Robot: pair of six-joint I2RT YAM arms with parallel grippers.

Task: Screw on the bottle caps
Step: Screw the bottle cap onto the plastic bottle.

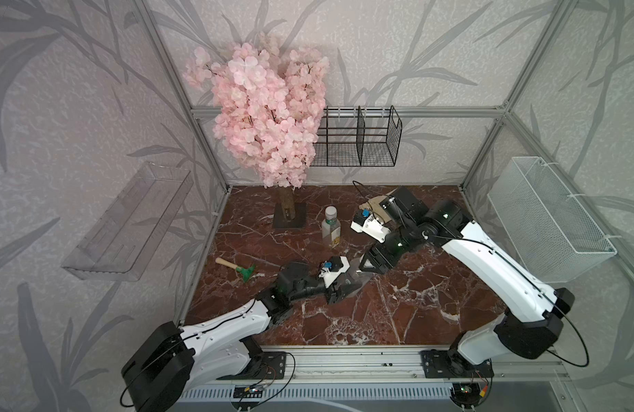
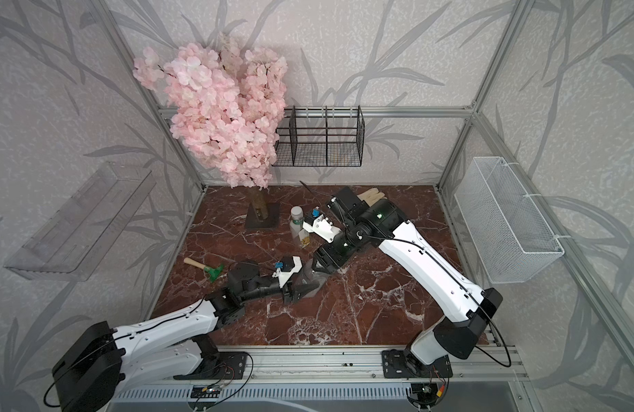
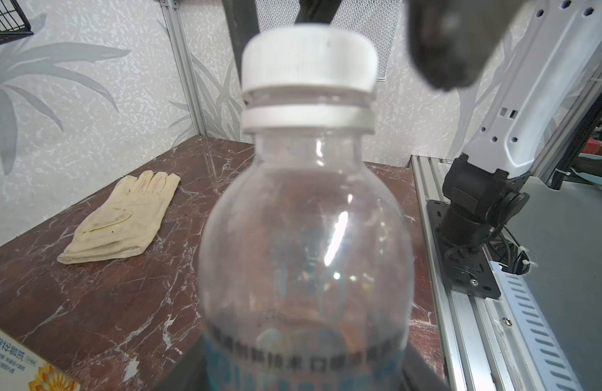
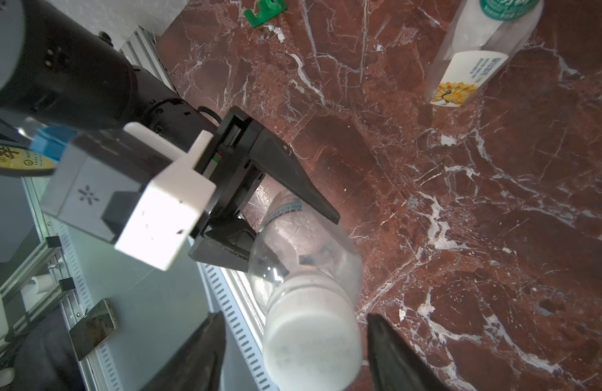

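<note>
1. At the left of a top view, a small rake [image 1: 237, 269] lies on the table [image 1: 415, 314], well clear of the work.
2. At the centre, the left gripper [image 4: 282, 233] is clamped on the lower body of the round bottle [image 3: 306, 243]. The white cap [image 3: 308, 57] sits on its neck, with a strip of thread showing under it, so it looks not fully screwed down.
3. Just right of that, the right gripper [image 4: 296, 352] has its jaws apart on either side of the cap, touching nothing.
4. Closing off-centre could tip the cap and cross the thread. A hard twist could spin the slick bottle in the left grip.
5. In the upper centre, the tall bottle [image 1: 331, 228] stands near the right arm, where a wide swing could topple it. Open table lies to the lower right.
</note>
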